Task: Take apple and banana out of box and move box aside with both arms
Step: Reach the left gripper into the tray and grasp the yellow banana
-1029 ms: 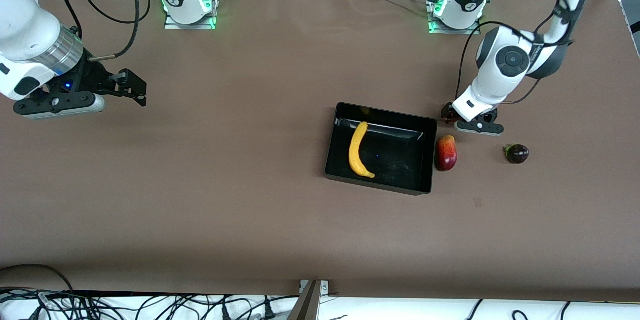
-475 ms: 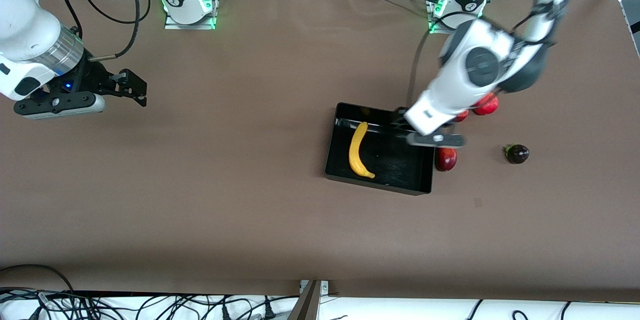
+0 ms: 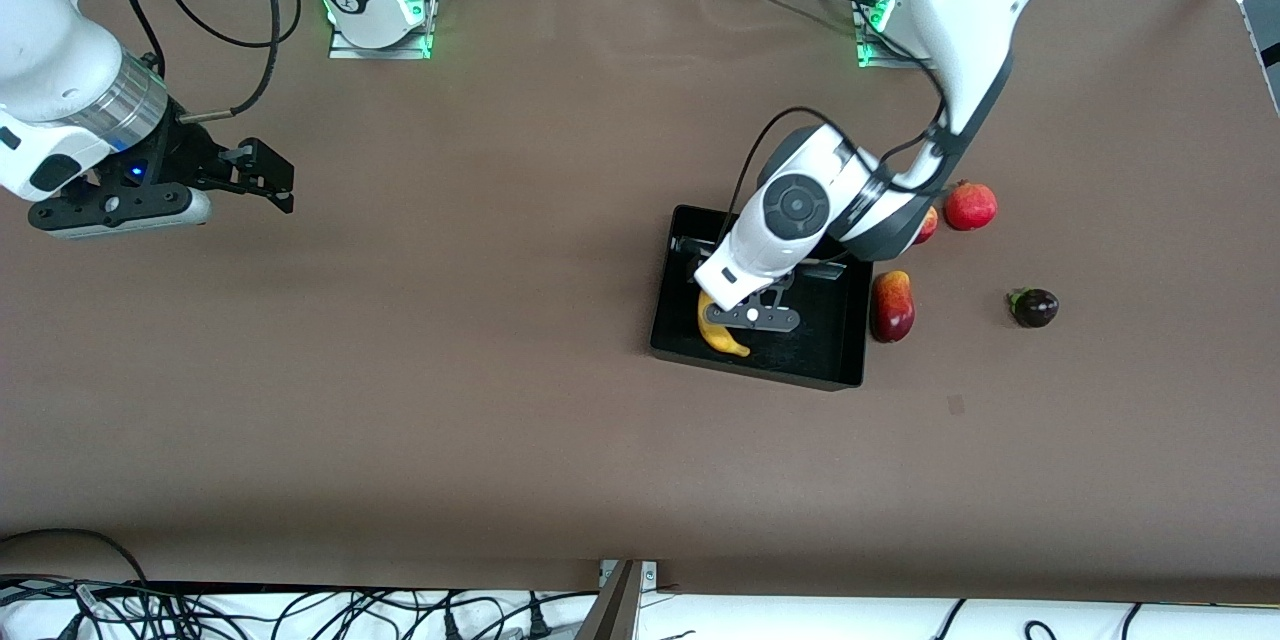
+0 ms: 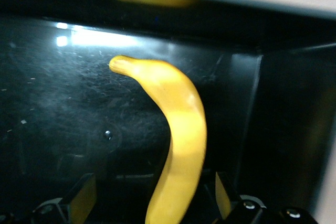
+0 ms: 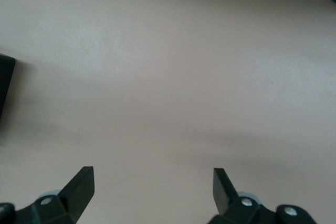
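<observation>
The black box sits mid-table toward the left arm's end. The yellow banana lies in it, partly covered by my left gripper, which is above the box. In the left wrist view the banana runs between the open fingers of the left gripper without touching them, on the box floor. A small red and yellow apple shows partly from under the left arm. My right gripper waits open and empty over bare table.
An oval red and yellow fruit lies against the box's wall at the left arm's end. A round red fruit and a small dark purple fruit lie farther toward that end.
My left arm has swung from the table beside the box to over the banana inside it, uncovering the two red fruits it hid. The right arm has not moved.
</observation>
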### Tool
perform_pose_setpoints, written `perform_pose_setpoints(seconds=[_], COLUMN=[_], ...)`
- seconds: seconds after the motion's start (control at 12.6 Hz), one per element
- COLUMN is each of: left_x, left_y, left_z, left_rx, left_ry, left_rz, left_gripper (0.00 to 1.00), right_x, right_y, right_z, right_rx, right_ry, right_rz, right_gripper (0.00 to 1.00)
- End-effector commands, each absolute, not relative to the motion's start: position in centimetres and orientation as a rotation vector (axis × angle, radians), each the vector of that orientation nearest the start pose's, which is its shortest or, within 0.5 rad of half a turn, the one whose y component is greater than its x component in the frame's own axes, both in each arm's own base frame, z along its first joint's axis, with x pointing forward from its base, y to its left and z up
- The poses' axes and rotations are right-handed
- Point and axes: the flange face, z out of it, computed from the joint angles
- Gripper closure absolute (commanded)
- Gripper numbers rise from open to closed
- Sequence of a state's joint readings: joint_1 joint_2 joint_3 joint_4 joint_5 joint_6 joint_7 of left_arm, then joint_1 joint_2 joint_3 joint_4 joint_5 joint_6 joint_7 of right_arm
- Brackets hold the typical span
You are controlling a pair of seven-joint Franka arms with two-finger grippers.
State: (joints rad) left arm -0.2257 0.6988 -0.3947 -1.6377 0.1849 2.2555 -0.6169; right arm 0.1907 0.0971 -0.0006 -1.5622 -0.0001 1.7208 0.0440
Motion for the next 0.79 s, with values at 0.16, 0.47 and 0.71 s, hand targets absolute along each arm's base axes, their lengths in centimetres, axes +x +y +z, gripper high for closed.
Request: perform_pose_setpoints(seconds=[0.16,0.47,0.71], left_x=[57.5,57.1,56.7], left_y=[-37.9,-38.5,-38.7], left_z=[20.3,17.7,16.7], left_rx=[-3.181,-3.192,-3.158], left_ry=[0.082,0.059,0.032], left_rz=[0.147,0.103,0.093], left_gripper=[0.0,0.0,0.0], right_x=[58.7,58.5,58.4], right_y=[11.5,11.5,11.6], right_z=[59.0,59.0,58.9], right_rx=[-3.113,-3.115,-3.115], right_ry=[-0.228,-0.226,-0.221], right_rz=[-0.1,-0.091,-0.084], right_gripper=[0.0,0.0,0.0])
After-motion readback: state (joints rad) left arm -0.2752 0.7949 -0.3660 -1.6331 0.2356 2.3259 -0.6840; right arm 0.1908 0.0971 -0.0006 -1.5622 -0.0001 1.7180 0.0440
